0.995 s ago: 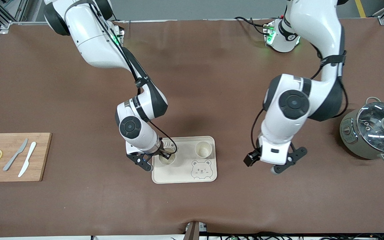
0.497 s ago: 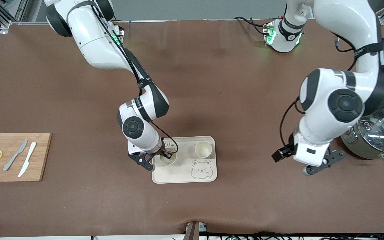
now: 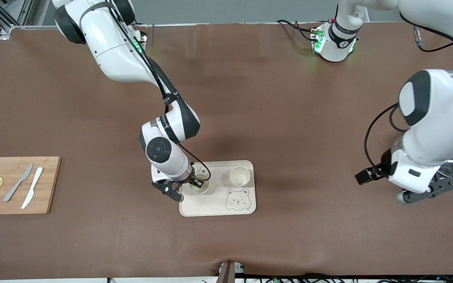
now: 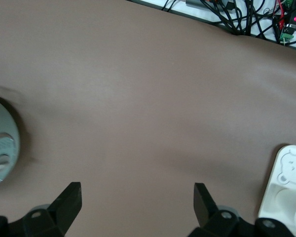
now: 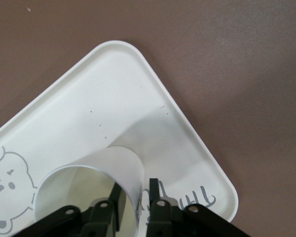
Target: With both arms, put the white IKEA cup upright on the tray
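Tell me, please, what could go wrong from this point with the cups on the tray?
The right gripper is letting go of the wall of a cup standing on the tray; opening or lifting carelessly could tip it. A second cup stands beside it and might be knocked. The left gripper, open, hangs beside the pot, which its arm could clip.

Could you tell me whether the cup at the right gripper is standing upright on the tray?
Upright: the cup shows its round open mouth from above on the tray, its wall loose between the right gripper's opening fingers.
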### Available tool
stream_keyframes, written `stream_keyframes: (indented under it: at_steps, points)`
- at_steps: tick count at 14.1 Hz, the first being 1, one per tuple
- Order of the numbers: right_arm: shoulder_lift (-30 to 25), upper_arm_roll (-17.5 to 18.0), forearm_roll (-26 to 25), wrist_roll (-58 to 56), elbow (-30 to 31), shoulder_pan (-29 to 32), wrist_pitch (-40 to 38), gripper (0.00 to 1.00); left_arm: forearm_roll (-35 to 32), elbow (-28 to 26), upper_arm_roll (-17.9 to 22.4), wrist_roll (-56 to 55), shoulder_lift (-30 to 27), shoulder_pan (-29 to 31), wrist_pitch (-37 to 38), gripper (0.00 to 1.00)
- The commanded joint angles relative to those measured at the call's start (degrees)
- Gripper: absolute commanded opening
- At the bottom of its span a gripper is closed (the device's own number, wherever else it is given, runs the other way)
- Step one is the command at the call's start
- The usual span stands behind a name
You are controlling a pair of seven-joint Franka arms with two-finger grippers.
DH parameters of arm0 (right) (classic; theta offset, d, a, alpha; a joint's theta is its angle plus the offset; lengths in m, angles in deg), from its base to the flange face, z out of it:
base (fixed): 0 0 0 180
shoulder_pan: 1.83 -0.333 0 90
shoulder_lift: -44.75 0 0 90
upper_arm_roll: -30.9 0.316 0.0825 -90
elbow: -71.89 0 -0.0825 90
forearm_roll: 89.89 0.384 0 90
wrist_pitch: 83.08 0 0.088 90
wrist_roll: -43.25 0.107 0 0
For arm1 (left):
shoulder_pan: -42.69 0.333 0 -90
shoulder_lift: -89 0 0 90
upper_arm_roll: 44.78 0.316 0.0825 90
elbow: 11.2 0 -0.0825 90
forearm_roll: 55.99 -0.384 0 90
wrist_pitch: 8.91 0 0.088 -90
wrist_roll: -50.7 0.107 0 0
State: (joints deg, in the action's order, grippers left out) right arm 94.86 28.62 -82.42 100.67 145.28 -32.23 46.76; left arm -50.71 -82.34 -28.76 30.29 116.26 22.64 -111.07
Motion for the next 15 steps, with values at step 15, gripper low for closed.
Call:
stream_keyframes:
  at_steps: [15]
  points:
    - [-32.0, -0.4, 3.1, -7.2, 8.8, 3.8, -30.7, 1.0, -1.1, -1.4, -0.5, 16.3, -8.7, 6.6, 4.2, 1.0]
